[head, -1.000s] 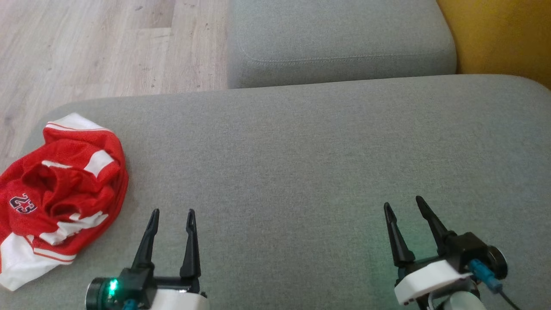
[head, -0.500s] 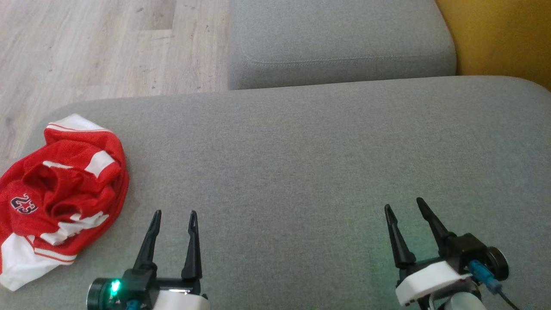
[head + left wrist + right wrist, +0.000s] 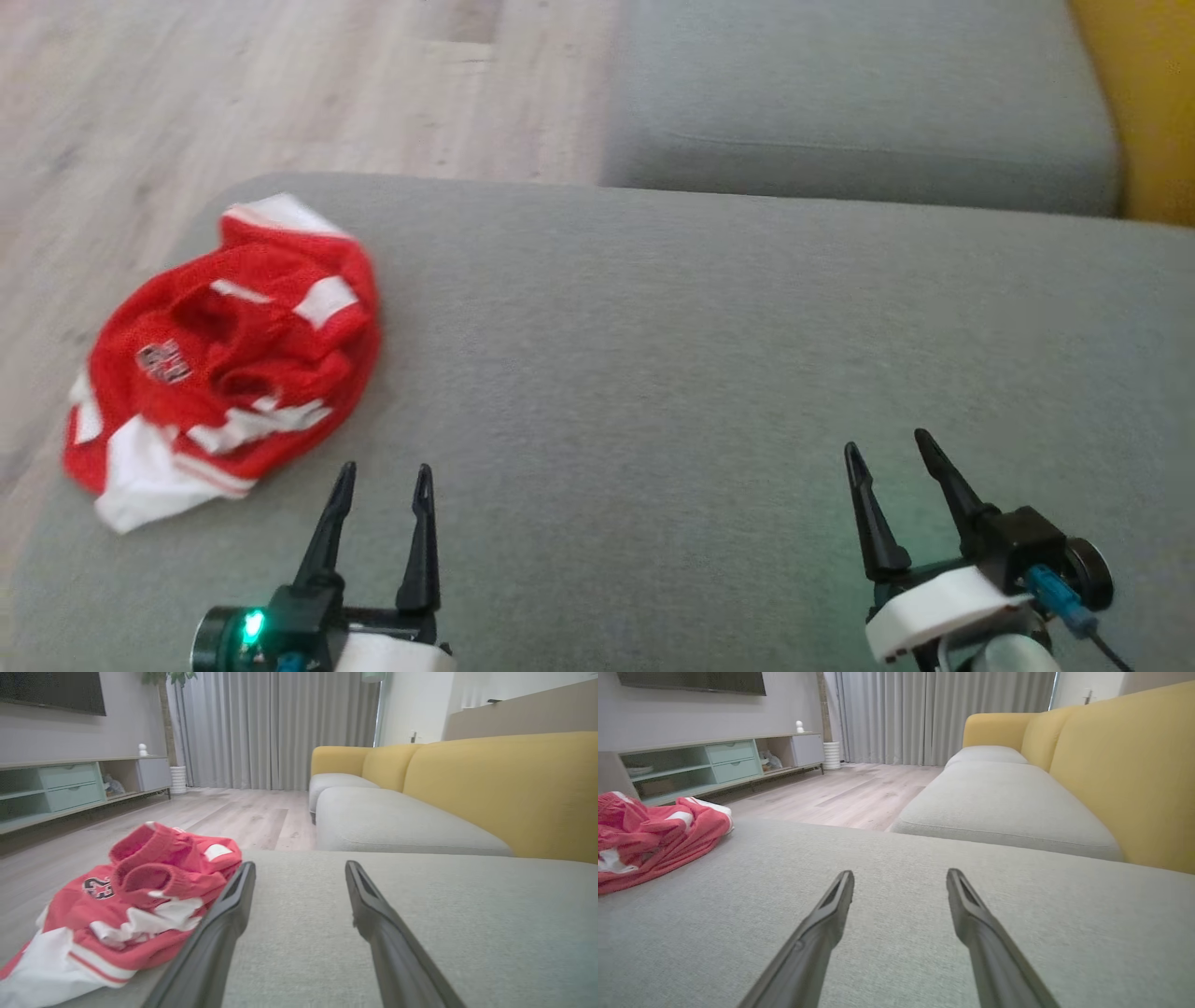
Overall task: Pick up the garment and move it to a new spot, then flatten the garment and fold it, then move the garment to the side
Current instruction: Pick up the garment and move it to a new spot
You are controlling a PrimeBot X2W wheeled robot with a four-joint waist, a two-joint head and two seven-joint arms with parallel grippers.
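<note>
A crumpled red and white jersey (image 3: 224, 355) with a number patch lies at the left end of the grey cushion (image 3: 672, 373). The left wrist view has the jersey (image 3: 135, 891) just left of my fingers, and it sits far left in the right wrist view (image 3: 649, 835). My left gripper (image 3: 385, 474) stands open a little below and right of the jersey, not touching it. At the lower right my right gripper (image 3: 889, 446) is open over bare cushion, nothing between its fingers.
A second grey seat cushion (image 3: 859, 103) lies beyond the first, with a yellow sofa back (image 3: 1148, 103) at the right. Wooden floor (image 3: 233, 84) runs past the cushion's left and far edges. A low cabinet (image 3: 714, 760) stands across the room.
The head camera has turned left, so the whole picture shifted right and the jersey now sits further into view. Both grippers keep their place and stay open.
</note>
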